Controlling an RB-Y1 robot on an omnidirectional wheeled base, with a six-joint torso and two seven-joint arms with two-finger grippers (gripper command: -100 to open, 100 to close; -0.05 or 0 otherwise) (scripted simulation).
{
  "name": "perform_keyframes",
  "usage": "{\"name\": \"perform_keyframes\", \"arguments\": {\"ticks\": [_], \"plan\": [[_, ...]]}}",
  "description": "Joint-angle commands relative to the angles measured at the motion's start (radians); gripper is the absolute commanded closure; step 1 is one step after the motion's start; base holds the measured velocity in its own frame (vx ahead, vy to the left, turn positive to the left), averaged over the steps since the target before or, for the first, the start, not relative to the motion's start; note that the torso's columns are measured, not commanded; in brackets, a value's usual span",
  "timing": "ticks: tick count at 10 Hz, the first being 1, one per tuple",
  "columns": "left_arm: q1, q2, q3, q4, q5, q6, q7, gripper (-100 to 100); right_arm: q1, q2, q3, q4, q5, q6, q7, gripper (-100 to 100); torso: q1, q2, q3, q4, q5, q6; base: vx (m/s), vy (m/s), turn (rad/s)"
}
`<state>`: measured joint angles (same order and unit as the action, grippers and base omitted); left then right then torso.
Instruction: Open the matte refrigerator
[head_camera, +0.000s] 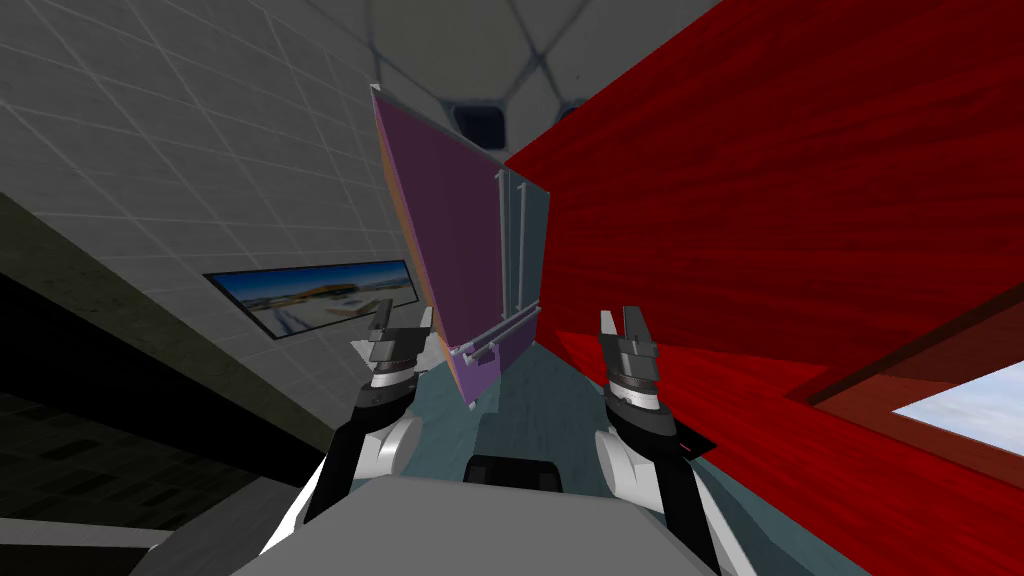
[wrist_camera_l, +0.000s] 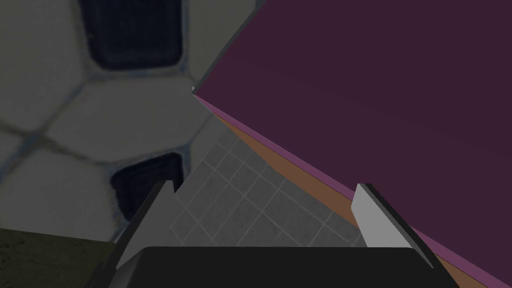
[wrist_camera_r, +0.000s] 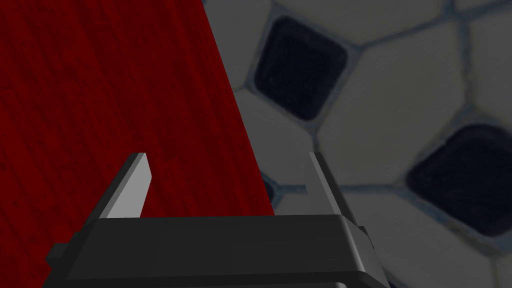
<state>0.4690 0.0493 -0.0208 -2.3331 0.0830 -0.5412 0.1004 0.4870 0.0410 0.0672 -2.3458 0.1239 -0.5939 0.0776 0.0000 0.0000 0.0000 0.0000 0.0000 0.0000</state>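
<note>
The refrigerator (head_camera: 528, 225) is a purple and grey-blue block ahead, with two thin vertical handles (head_camera: 515, 240) on its front. A dark purple door panel (head_camera: 450, 250) with an orange-brown edge is part of its front, still closed. A horizontal bar handle (head_camera: 495, 340) shows near the panel's lower end. My left gripper (head_camera: 400, 325) is open just left of the panel's lower edge, holding nothing. In the left wrist view the left gripper (wrist_camera_l: 265, 189) has one finger (wrist_camera_l: 367, 215) close to the purple panel (wrist_camera_l: 375, 90) and its brown edge. My right gripper (head_camera: 625, 325) (wrist_camera_r: 227, 157) is open and empty, right of the bar handle.
A red wood-grain wall runs close along the right, next to the right gripper. A grey tiled wall (head_camera: 200, 150) with a framed picture (head_camera: 320, 290) runs on the left. A window (head_camera: 970, 400) shows at the lower right.
</note>
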Motion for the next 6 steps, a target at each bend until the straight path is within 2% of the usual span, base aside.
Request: {"name": "perform_keyframes", "arguments": {"ticks": [1,6], "plan": [[0.0,0.0,0.0,0.0,0.0,0.0,0.0,0,0.0,0.0,0.0,0.0,0.0,0.0,0.0,0,0.0,0.04,-0.082,0.041,0.0,0.0,0.0,0.0,0.0],[0.0,0.0,0.0,0.0,0.0,0.0,0.0,0,0.0,0.0,0.0,0.0,0.0,0.0,0.0,0,0.0,0.396,-0.792,0.396,0.0,0.0,0.0,0.0,0.0]]}}
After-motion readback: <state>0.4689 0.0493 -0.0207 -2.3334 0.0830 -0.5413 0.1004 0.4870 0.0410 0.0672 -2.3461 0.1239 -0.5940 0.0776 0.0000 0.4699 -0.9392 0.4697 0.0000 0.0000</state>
